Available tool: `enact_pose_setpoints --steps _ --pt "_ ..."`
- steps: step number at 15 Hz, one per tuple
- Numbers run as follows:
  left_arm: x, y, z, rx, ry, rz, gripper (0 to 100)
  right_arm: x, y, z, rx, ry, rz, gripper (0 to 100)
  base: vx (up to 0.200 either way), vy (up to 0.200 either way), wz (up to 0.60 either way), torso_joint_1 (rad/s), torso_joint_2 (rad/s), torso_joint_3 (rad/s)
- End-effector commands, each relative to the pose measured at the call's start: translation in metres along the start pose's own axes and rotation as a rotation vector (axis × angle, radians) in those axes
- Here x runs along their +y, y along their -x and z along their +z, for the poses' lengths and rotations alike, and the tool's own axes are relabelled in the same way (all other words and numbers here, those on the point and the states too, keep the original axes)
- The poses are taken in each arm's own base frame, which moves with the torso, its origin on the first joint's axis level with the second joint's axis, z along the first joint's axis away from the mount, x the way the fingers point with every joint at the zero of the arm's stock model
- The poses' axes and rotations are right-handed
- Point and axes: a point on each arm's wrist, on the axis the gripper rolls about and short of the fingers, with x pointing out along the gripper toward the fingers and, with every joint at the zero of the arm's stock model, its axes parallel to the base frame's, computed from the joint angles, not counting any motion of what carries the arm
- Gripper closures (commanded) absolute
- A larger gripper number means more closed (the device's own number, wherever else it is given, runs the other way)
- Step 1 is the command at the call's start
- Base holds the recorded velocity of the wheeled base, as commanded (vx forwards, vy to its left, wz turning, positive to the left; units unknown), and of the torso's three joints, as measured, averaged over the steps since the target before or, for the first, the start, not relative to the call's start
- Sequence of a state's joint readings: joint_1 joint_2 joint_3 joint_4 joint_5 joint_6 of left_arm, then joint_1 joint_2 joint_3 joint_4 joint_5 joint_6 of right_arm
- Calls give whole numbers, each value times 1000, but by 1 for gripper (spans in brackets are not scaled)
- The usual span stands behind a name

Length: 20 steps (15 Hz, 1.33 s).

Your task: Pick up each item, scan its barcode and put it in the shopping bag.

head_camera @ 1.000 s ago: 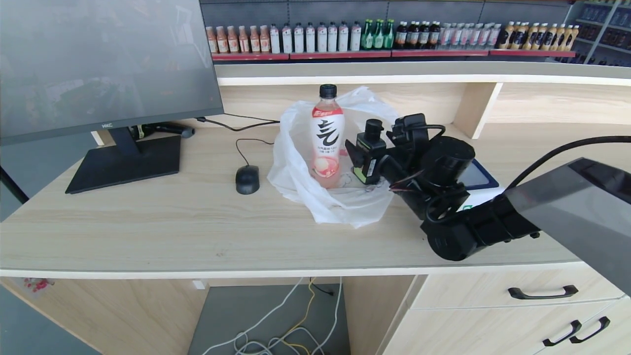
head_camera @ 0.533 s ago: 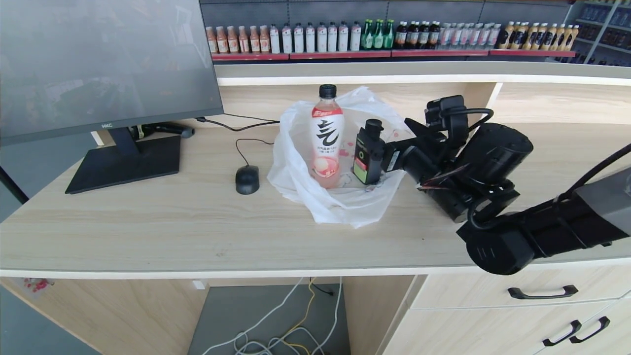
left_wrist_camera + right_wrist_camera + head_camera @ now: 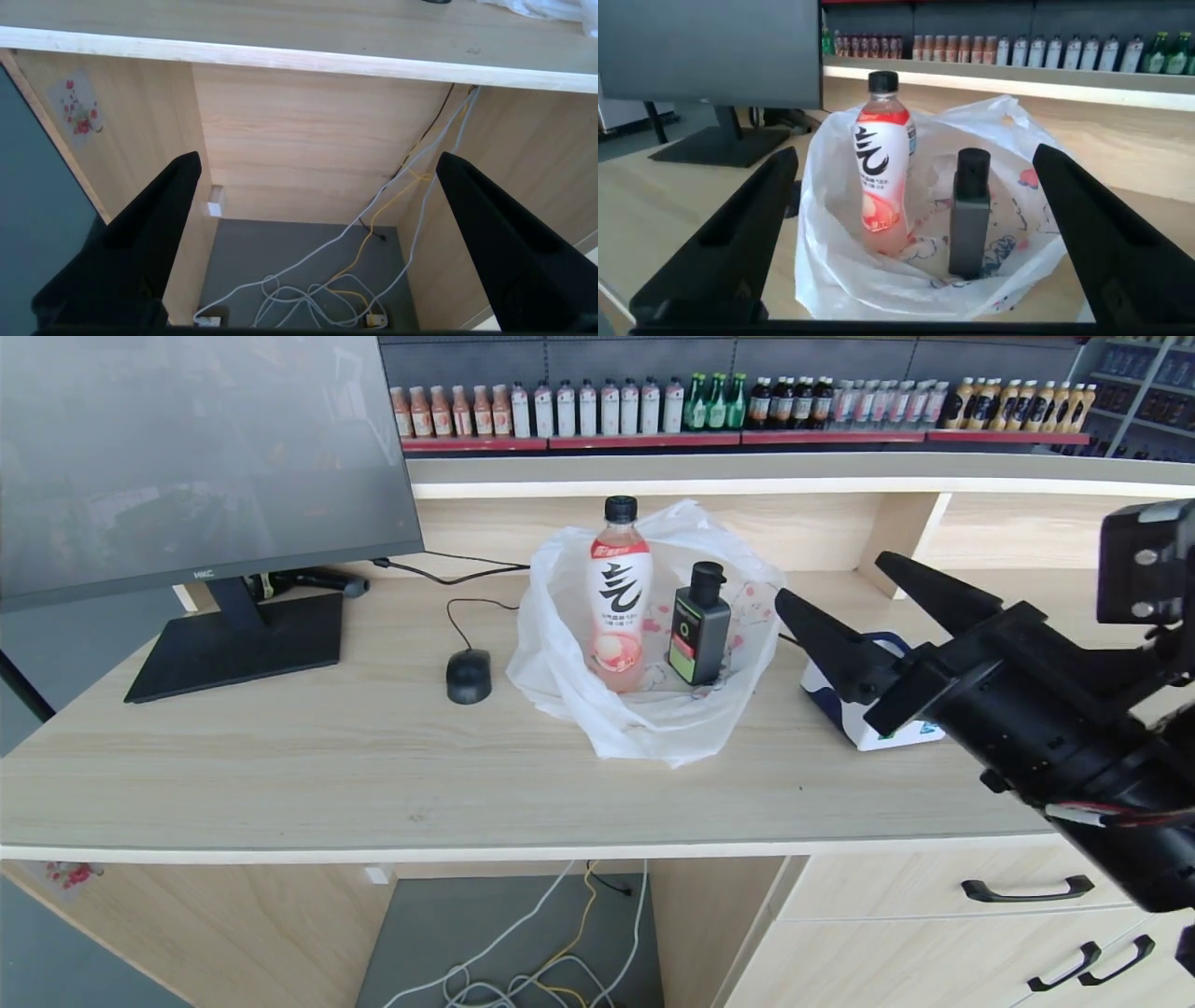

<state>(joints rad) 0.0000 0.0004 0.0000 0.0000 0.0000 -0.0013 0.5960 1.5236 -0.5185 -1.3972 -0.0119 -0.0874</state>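
From the head view, the white shopping bag (image 3: 644, 719) stands open in the middle of the surface (image 3: 280, 765). Inside it the pink bottle (image 3: 619, 607) is upright, and the dark bottle (image 3: 700, 637) with a green label is upright just beside it, at 3 o'clock of the pink one. The right gripper (image 3: 831, 581) is at 3 o'clock of the bag, apart from it, with its fingers spread wide and nothing between them. A white and blue box (image 3: 887, 735) lies on the surface behind this gripper, partly hidden by it. A mouse (image 3: 468, 675) lies at 9 o'clock of the bag, and a monitor (image 3: 187, 457) stands at 10 o'clock.

In the left wrist view, the left gripper (image 3: 320, 161) is released, holds nothing, and sits low before the front edge of the surface. Cables (image 3: 318, 289) lie on the floor under it.

In the right wrist view, the right gripper (image 3: 915, 154) is spread open and faces the shopping bag (image 3: 1018, 271). The pink bottle (image 3: 882, 168) and the dark bottle (image 3: 971, 219) stand side by side inside the bag.
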Motion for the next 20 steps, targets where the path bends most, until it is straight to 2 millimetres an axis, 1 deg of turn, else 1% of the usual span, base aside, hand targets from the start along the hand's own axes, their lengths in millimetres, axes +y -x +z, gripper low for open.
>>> enact_pose_setpoints --steps 1,2,3,4,5,6,8,9,10,11,13,16,17,18,20 --pt "0 0 0 0 0 -2 0 1 88 36 -86 -11 60 0 0 0 0 0 0 0" --pt "0 0 0 0 0 0 0 0 119 34 -84 -12 69 0 0 0 0 0 0 0" --pt "0 0 0 0 0 0 0 0 145 27 -62 -21 71 0 0 0 0 0 0 0" --pt "0 0 0 0 0 0 0 -1 167 20 -32 -47 74 0 0 0 0 0 0 0" --pt "0 0 0 0 0 0 0 -1 173 21 -21 -65 74 0 0 0 0 0 0 0" --pt "0 0 0 0 0 0 0 -2 198 19 36 -98 75 0 0 0 0 0 0 0" --pt "0 0 0 0 0 -2 0 -1 242 0 192 -102 84 0 0 0 0 0 0 0" --pt "0 0 0 0 0 0 0 -1 257 -9 258 -102 87 0 0 0 0 0 0 0" --pt "0 0 0 0 0 0 0 0 280 -23 342 -113 93 0 0 0 0 0 0 0" --pt "0 0 0 0 0 0 0 0 293 -30 375 -115 105 0 0 0 0 0 0 0" --pt "0 0 0 0 0 0 0 0 301 -35 382 -115 108 0 0 0 0 0 0 0" --pt "0 0 0 0 0 0 0 0 301 -36 385 -100 108 0 0 0 0 0 0 0" --pt "0 0 0 0 0 0 0 0 300 -36 389 -59 110 0 0 0 0 0 0 0" --pt "0 0 0 0 0 0 0 1 298 -37 410 -15 94 0 0 0 0 0 0 0" --pt "0 0 0 1 -7 -2 0 3 289 -40 530 68 -26 0 0 0 0 0 0 0"
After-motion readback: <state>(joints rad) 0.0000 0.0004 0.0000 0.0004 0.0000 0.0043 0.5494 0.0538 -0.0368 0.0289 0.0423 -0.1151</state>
